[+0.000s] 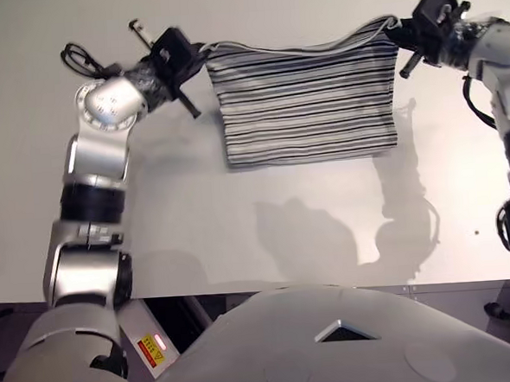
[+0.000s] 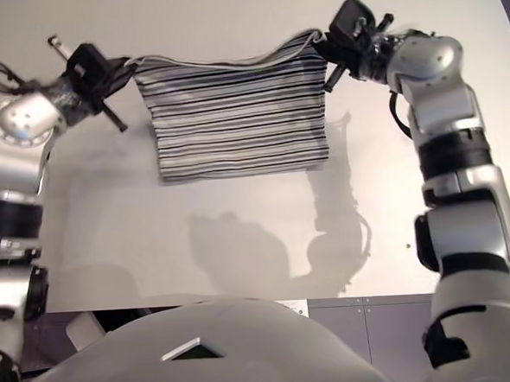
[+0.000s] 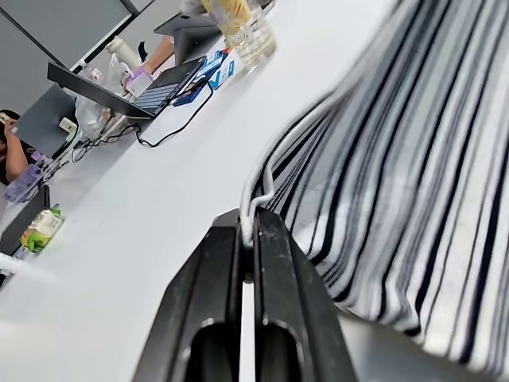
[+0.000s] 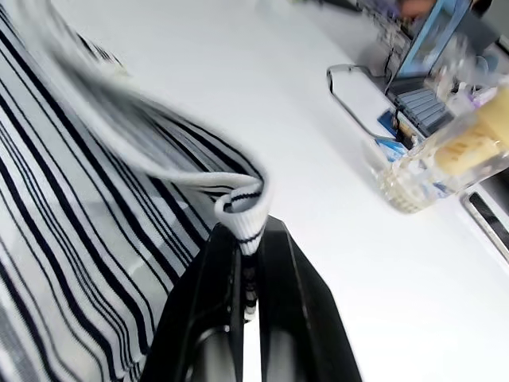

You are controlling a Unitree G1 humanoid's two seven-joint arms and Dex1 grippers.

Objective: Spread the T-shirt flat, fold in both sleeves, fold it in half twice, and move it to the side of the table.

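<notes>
A black-and-white striped T-shirt (image 1: 306, 101) hangs folded over the far half of the white table (image 1: 240, 235), its upper edge lifted and sagging between the two grippers, its lower part resting on the tabletop. My left gripper (image 1: 196, 54) is shut on the shirt's top left corner; the left wrist view shows its fingers (image 3: 274, 263) pinching the white hem of the T-shirt (image 3: 413, 183). My right gripper (image 1: 398, 28) is shut on the top right corner, and the right wrist view has the fingers (image 4: 278, 270) clamped on a bunched fold of the T-shirt (image 4: 79, 223).
Open table surface lies in front of the shirt and to both sides. At the table's far side, the wrist views show a laptop (image 3: 135, 83), cables, a glass jar (image 4: 433, 163) and other clutter on the same white tabletop.
</notes>
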